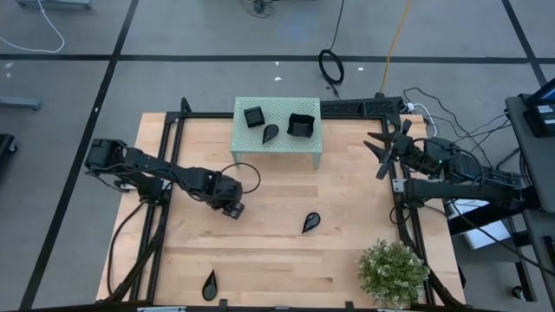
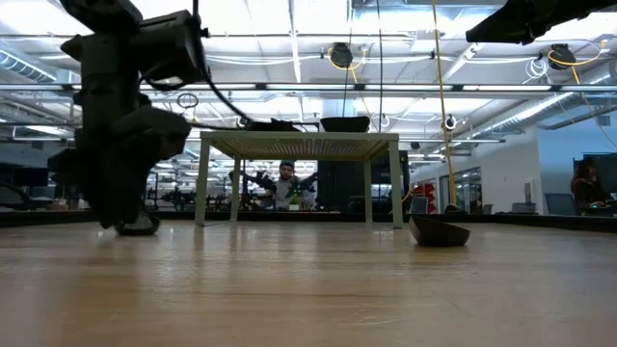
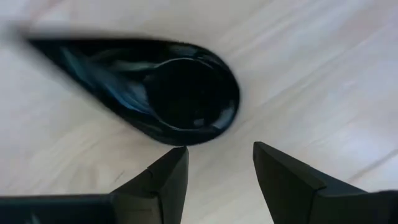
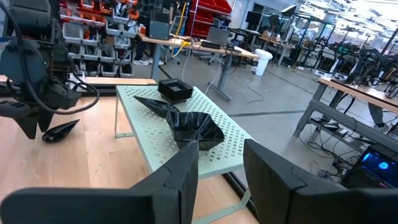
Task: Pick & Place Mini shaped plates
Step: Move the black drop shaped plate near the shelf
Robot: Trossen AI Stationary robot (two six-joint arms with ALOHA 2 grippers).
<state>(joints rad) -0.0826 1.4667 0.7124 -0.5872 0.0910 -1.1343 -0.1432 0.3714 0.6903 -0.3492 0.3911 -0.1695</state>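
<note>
From above, the left pincer (image 1: 232,208) hangs low over the desk (image 1: 277,234), and its wrist view shows open fingers (image 3: 163,180) just short of a glossy teardrop plate (image 3: 163,93): light, stiff, probably slippery, best pinched at the rim; the right pincer (image 1: 388,149) waits open.

Both arms were dark, jointed and boxy; the left hand (image 1: 231,209) trailed a looping black cable, and the right hand (image 4: 221,165) had two matte black, wedge-shaped fingers (image 4: 180,174)

glossy black plates (image 1: 310,223), pale green stand (image 1: 277,139)
</note>
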